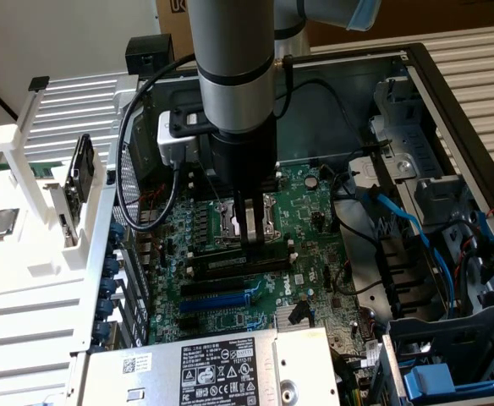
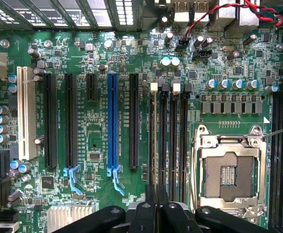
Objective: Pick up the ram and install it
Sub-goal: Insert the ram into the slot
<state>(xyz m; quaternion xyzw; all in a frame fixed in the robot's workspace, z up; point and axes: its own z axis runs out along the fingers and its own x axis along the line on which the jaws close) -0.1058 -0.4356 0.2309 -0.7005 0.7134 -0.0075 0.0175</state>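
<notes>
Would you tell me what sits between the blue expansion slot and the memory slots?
In the wrist view, one long black expansion slot lies between the blue expansion slot and the memory slots.

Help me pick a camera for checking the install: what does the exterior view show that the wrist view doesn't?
Exterior view: the arm's grey body, a white rack at that view's left, blue cables, the labelled power supply. Wrist view: a white expansion slot beside the black ones. Both: the gripper by the memory slots, the blue slot, the empty processor socket.
</notes>
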